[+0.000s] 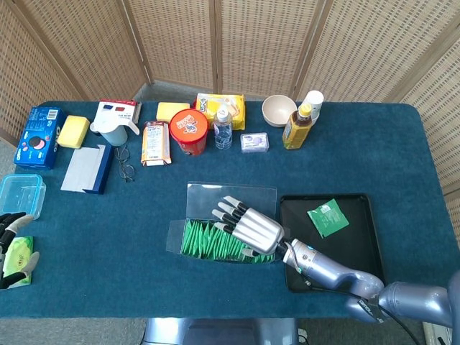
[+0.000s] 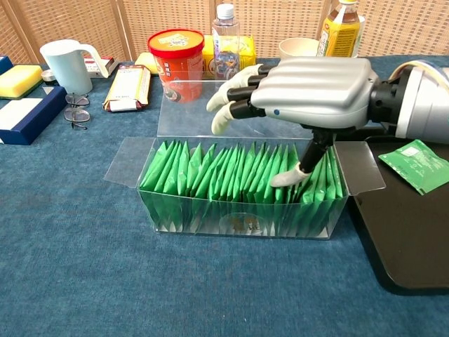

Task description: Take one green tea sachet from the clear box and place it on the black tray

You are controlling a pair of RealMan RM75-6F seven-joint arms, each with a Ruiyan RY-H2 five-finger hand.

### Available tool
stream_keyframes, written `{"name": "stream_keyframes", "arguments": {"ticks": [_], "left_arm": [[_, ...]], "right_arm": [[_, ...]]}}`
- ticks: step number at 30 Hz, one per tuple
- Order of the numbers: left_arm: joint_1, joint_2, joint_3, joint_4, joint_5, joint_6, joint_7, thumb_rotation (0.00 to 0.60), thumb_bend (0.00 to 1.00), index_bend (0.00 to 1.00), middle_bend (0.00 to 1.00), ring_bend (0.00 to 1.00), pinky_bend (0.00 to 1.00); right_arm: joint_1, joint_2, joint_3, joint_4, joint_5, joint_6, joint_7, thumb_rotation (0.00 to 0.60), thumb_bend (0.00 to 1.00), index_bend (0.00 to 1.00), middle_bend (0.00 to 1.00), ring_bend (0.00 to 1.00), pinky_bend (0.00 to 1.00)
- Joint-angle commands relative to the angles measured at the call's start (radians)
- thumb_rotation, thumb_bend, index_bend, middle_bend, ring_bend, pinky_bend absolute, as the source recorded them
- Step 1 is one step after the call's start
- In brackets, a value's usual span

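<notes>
A clear box [image 1: 223, 241] [image 2: 238, 189] full of upright green tea sachets [image 2: 231, 175] stands with its lid folded back. My right hand [image 1: 248, 228] [image 2: 309, 88] hovers palm down over the box's right end, fingers spread, and its thumb tip dips among the sachets. Nothing is held in it. Right of the box, the black tray [image 1: 356, 244] [image 2: 403, 232] carries one green sachet [image 1: 328, 217] [image 2: 417, 163]. At the table's left edge my left hand [image 1: 11, 241] hovers beside a green packet, showing only in the head view.
Along the far side stand a red tub [image 1: 188, 131], water bottle [image 1: 223, 128], yellow drink bottle [image 1: 299, 123], white bowl [image 1: 279, 109], snack packs and a white mug [image 1: 111, 128]. A blue box [image 1: 39, 136], sponge, glasses and an empty clear container [image 1: 20, 194] sit left.
</notes>
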Motion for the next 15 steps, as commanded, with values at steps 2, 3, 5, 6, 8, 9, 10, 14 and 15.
{"name": "stream_keyframes", "arguments": {"ticks": [2, 3, 5, 6, 8, 9, 10, 14, 15], "left_arm": [[0.0, -0.001, 0.0, 0.003, 0.0, 0.001, -0.003, 0.6, 0.3, 0.19, 0.18, 0.13, 0.25], [0.001, -0.002, 0.0, 0.004, 0.0, 0.001, -0.004, 0.6, 0.3, 0.19, 0.18, 0.13, 0.25], [0.001, -0.003, 0.001, 0.006, -0.001, 0.001, -0.006, 0.6, 0.3, 0.19, 0.18, 0.13, 0.25], [0.002, -0.003, 0.002, 0.007, -0.001, 0.001, -0.007, 0.6, 0.3, 0.19, 0.18, 0.13, 0.25], [0.003, -0.003, 0.002, 0.009, -0.003, 0.001, -0.01, 0.6, 0.3, 0.19, 0.18, 0.13, 0.25], [0.004, -0.004, 0.002, 0.011, -0.003, 0.002, -0.012, 0.6, 0.3, 0.19, 0.18, 0.13, 0.25], [0.004, -0.004, 0.002, 0.012, -0.003, 0.003, -0.013, 0.6, 0.3, 0.19, 0.18, 0.13, 0.25], [0.005, -0.005, 0.002, 0.017, -0.004, 0.003, -0.018, 0.6, 0.3, 0.19, 0.18, 0.13, 0.25], [0.004, -0.006, 0.002, 0.017, -0.004, 0.002, -0.019, 0.6, 0.3, 0.19, 0.18, 0.13, 0.25]], "right_arm": [[0.002, -0.015, 0.005, 0.014, -0.005, -0.002, -0.004, 0.485, 0.22, 0.21, 0.11, 0.05, 0.03], [0.003, -0.018, 0.007, 0.016, -0.004, -0.003, -0.005, 0.485, 0.22, 0.21, 0.11, 0.05, 0.03], [0.006, -0.026, 0.011, 0.022, -0.004, -0.005, -0.008, 0.486, 0.22, 0.21, 0.11, 0.05, 0.03], [0.007, -0.031, 0.014, 0.025, -0.003, -0.007, -0.011, 0.486, 0.22, 0.21, 0.11, 0.05, 0.03], [0.009, -0.039, 0.019, 0.033, 0.0, -0.01, -0.022, 0.486, 0.22, 0.21, 0.11, 0.05, 0.03], [0.01, -0.042, 0.022, 0.034, 0.005, -0.013, -0.023, 0.487, 0.22, 0.21, 0.12, 0.05, 0.03], [0.01, -0.044, 0.024, 0.034, 0.008, -0.015, -0.023, 0.488, 0.22, 0.21, 0.11, 0.05, 0.03], [0.013, -0.051, 0.037, 0.03, 0.017, -0.016, -0.028, 0.49, 0.22, 0.21, 0.12, 0.05, 0.03], [0.014, -0.051, 0.041, 0.029, 0.02, -0.016, -0.03, 0.489, 0.22, 0.21, 0.12, 0.05, 0.03]]}}
